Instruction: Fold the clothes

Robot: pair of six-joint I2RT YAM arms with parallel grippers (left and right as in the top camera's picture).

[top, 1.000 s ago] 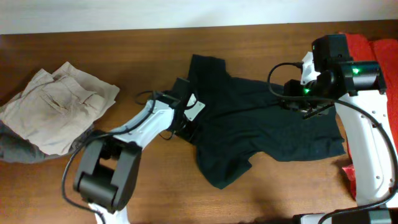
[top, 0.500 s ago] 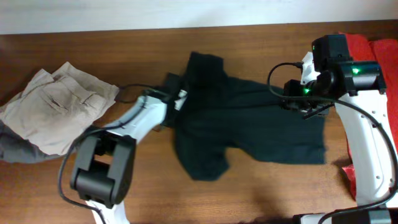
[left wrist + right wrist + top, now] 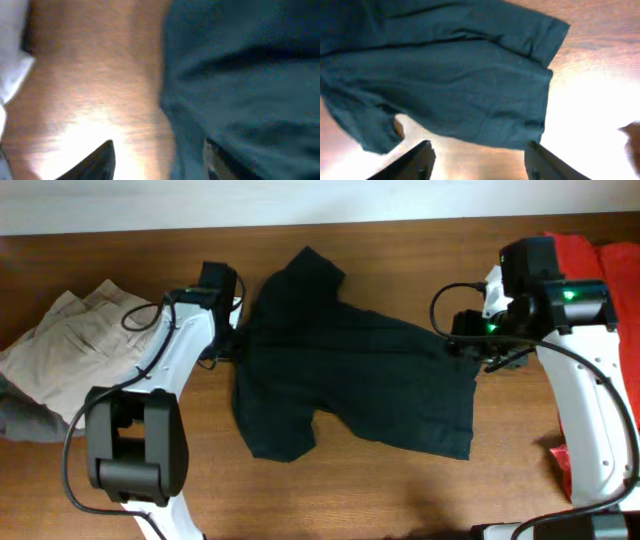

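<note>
T-shirt (image 3: pixel 350 380) leftward, edge under left claw (image 3: pixel 157 167)

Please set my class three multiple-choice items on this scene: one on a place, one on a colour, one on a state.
1. Relative to the shirt, the trousers lie:
A on top
B to the left
C to the right

2. The garment at the right edge of the table is:
A red
B blue
C white

3. The shirt is:
A folded into a square
B rolled up
C spread out and rumpled

Answers:
1 B, since the overhead view shows the trousers at the left, apart from the shirt.
2 A, since bright red cloth shows at that edge.
3 C, since the shirt's body and sleeves lie open, with creases.
</note>
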